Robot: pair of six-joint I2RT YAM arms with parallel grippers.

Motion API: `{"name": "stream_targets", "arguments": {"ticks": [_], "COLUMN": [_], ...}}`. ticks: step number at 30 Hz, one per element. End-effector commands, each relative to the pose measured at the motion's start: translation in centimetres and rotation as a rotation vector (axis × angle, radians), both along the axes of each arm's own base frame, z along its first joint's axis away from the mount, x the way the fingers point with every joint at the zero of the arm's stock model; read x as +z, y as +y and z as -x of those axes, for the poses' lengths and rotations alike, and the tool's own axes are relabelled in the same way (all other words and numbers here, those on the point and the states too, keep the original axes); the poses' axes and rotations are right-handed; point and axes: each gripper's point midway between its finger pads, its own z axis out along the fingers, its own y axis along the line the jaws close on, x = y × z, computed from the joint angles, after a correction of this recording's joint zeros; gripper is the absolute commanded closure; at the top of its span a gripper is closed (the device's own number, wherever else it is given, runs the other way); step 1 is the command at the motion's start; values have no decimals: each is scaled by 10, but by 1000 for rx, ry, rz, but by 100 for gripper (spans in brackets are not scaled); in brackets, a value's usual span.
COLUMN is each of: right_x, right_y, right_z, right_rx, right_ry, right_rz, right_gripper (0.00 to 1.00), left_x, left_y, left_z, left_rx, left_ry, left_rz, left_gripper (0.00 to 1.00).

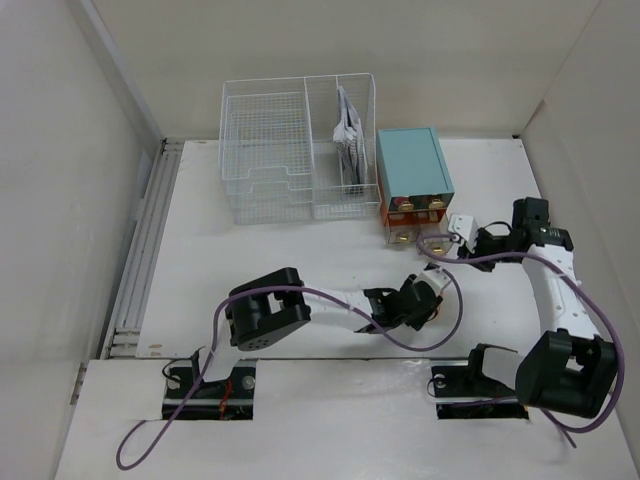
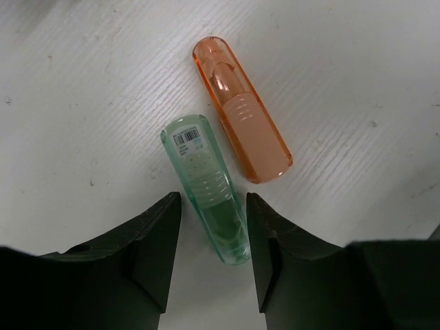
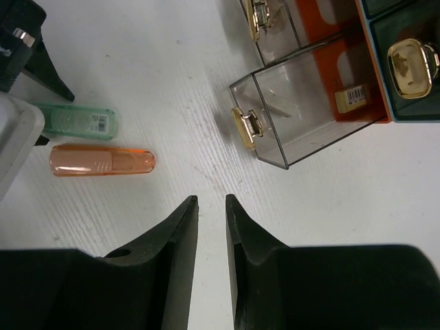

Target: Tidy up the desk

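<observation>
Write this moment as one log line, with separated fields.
left gripper open, straddling green marker | orange marker beside it on desk | right gripper narrow gap, empty | clear drawer pulled out

The left arm [image 1: 340, 303] and right arm [image 1: 556, 290] are white-linked, black-jointed, purple-cabled.

A barcode sticker [image 2: 185, 135] marks the green case [image 2: 206, 201], another the clear drawer [image 3: 302, 103]; digits unreadable.

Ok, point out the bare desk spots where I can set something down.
Bare desk lies between the wire rack, the left edge and the left arm; also right of the teal drawer box. Crowded in front of that box: pulled-out drawer, green tube, orange tube.
</observation>
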Motion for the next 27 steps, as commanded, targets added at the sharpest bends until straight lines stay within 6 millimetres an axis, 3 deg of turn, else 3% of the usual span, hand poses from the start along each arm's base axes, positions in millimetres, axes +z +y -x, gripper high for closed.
{"name": "stream_targets", "arguments": {"ticks": [1,7,11,12,13,15,16,22,25,26,27], "right_x": [7,9,-4,-10,-14,-25,-30,-32,-41,-43,-46], "right_y": [6,8,10,7,4,3,2,7,7,8,8], "right_z": [7,12,26,32,32,42,40,38,44,46,48], "right_rx": [42,93,270,307,384,461,503,586,660,682,711], "right_ry": [-19,-21,-33,-10,-45,-2,-3,22,3,-9,-20], "right_rz": [-24,-15,48,77,117,108,104,31,47,47,58], "right_gripper": [72,72,80,80,81,81,81,69,65,65,64], "left_x": [17,-3,-7,-14,-8,-14,-6,-10,13,9,26], "left_y": [-6,8,10,16,18,29,26,53,61,72,73], "left_z": [-6,-6,-6,-5,-4,-2,-2,7,9,12,13], "left_rx": [18,32,45,51,52,73,85,132,165,166,174], "left_ry": [-35,-29,-23,-13,-14,-4,1,48,59,62,65], "left_rz": [3,-80,-98,-112,-103,-108,-68,-43,37,22,66], "left_gripper": [61,63,79,81,83,93,99,100,100,100,100]}}
